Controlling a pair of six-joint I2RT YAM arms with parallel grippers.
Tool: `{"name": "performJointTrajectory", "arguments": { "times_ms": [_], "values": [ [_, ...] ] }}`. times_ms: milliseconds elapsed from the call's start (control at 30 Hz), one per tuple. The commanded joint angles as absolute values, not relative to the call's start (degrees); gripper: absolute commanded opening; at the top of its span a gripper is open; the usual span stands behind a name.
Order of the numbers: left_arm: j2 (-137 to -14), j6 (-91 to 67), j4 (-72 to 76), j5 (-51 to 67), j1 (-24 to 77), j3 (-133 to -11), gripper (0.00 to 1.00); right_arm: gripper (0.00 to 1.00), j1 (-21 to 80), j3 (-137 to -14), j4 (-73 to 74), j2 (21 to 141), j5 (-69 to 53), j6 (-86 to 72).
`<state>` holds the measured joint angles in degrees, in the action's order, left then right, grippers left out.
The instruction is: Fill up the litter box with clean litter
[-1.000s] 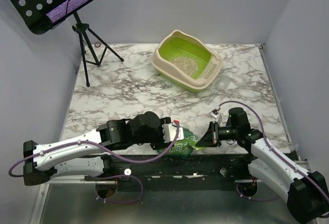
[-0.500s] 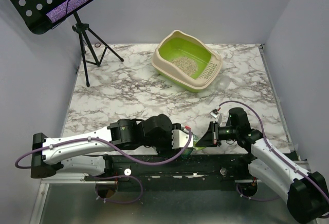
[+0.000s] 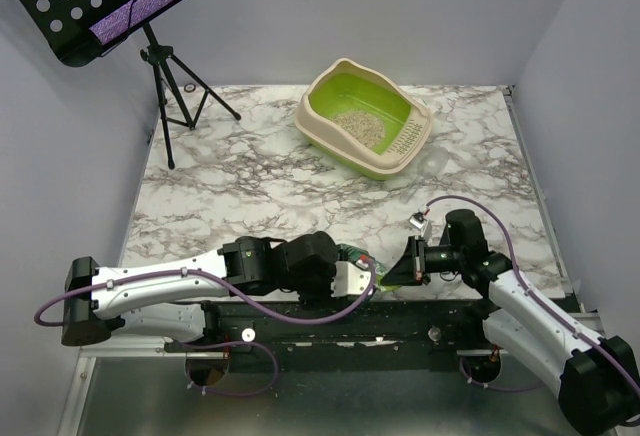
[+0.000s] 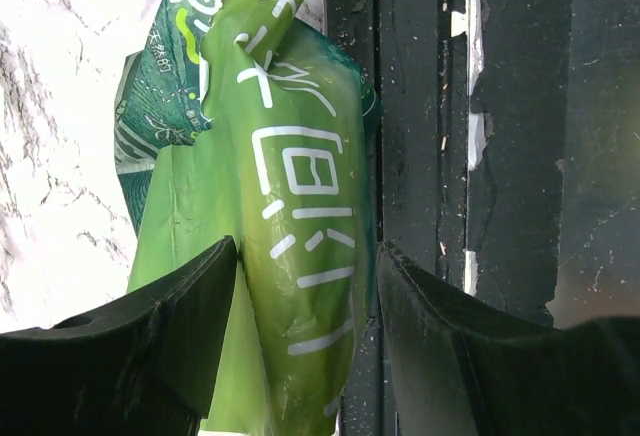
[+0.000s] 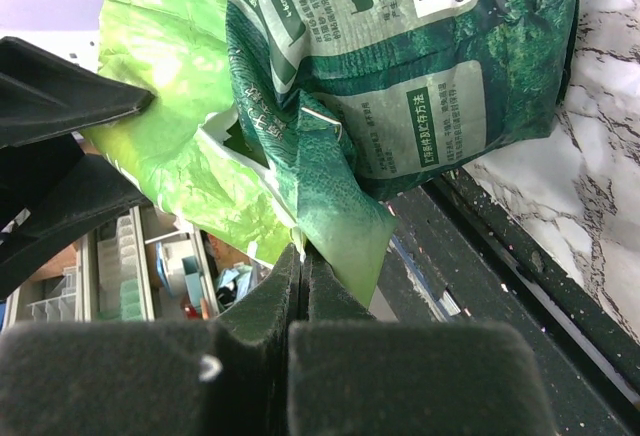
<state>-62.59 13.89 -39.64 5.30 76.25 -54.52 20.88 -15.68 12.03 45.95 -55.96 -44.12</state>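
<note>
The litter box (image 3: 318, 128), beige-rimmed and lime-green inside, stands at the back of the marble table with a small patch of clean litter (image 3: 358, 126) in its middle. The green litter bag (image 3: 356, 254) lies at the table's near edge, between my arms. My left gripper (image 3: 360, 276) is open, its fingers (image 4: 170, 326) either side of the bag (image 4: 300, 186), with a gap showing on the right side. My right gripper (image 5: 301, 256) is shut on a folded edge of the bag (image 5: 400, 76); in the top view it (image 3: 397, 268) sits just right of the bag.
A black music stand on a tripod (image 3: 160, 66) occupies the back left corner. A dark rail (image 3: 400, 321) runs along the near table edge under the bag. Bare marble table (image 3: 260, 176) lies between the bag and the litter box. Walls close both sides.
My left arm has shifted slightly toward the near edge, its gripper over the bag and covering most of it from above. The right arm and litter box have not moved.
</note>
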Motion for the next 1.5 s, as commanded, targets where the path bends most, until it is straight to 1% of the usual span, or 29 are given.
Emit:
{"name": "performJointTrajectory", "arguments": {
  "times_ms": [0,100,167,300,400,467,500,667,733,933,1067,1100,1133,1167,1200,1233,1267,1333,1400,1467],
  "values": [
    [-62.67,13.80,-38.50,4.31,76.73,-53.09,0.66,0.00,20.48,-15.21,12.92,45.26,-53.79,-43.95],
    [-62.84,13.80,-38.15,3.61,76.73,-53.09,0.66,0.01,20.48,-15.29,13.09,44.91,-53.70,-43.86],
    [-63.37,13.71,-37.79,3.60,76.64,-53.00,0.64,0.00,20.48,-15.29,13.18,44.91,-53.79,-43.86],
    [-64.34,13.80,-37.62,2.90,76.64,-52.56,0.48,0.00,20.48,-15.38,13.53,44.39,-53.88,-44.03],
    [-64.86,13.80,-38.14,2.55,76.64,-52.73,0.28,0.01,20.48,-15.64,13.62,43.95,-54.49,-44.12],
    [-65.74,13.45,-39.11,1.94,76.73,-53.43,0.08,0.00,20.48,-16.26,13.89,43.68,-54.93,-44.21],
    [-65.92,13.19,-39.37,1.50,76.64,-53.52,0.00,0.01,20.48,-16.69,14.15,43.51,-55.11,-44.12],
    [-62.77,12.39,-36.48,0.44,76.64,-50.46,0.00,0.00,20.48,-19.51,15.55,42.54,-54.15,-43.77],
    [-59.96,12.48,-34.81,-1.93,76.64,-48.17,0.00,0.00,20.48,-21.26,16.08,42.80,-53.70,-43.51],
    [-52.04,13.27,-30.86,-5.18,76.82,-43.60,0.00,0.00,19.34,-27.06,16.52,46.66,-51.33,-42.80],
    [-48.96,13.62,-28.57,-5.62,76.90,-41.05,0.00,0.01,17.14,-31.10,18.36,50.00,-47.73,-38.95],
    [-48.26,13.71,-28.13,-5.89,76.90,-40.44,0.00,0.06,16.53,-32.51,19.94,51.05,-46.33,-37.37],
    [-47.64,13.80,-27.78,-6.32,76.99,-39.99,0.00,0.14,16.18,-34.43,21.00,51.93,-45.10,-35.44],
    [-47.20,13.80,-27.69,-6.59,77.08,-39.82,0.00,0.26,16.17,-36.19,22.05,52.38,-43.26,-33.16],
    [-46.76,13.71,-27.51,-6.94,77.08,-39.64,0.00,0.36,16.17,-38.56,23.28,52.64,-41.76,-31.22],
    [-46.41,13.62,-27.42,-7.47,77.08,-39.46,0.00,0.50,16.17,-41.02,24.42,52.82,-39.83,-28.85],
    [-45.97,13.54,-27.25,-7.91,77.08,-39.29,0.00,0.59,16.17,-43.22,25.74,52.82,-37.73,-26.74],
    [-45.44,13.19,-26.90,-9.31,77.08,-38.94,0.00,0.67,16.17,-47.27,26.89,52.30,-34.12,-23.39],
    [-45.09,12.57,-26.72,-10.28,76.99,-38.76,0.00,0.68,16.26,-49.65,26.89,51.42,-33.14,-21.54],
    [-44.48,12.22,-26.46,-12.12,76.99,-38.59,0.00,0.68,17.31,-51.41,26.11,50.45,-34.62,-19.35]
  ]
}}
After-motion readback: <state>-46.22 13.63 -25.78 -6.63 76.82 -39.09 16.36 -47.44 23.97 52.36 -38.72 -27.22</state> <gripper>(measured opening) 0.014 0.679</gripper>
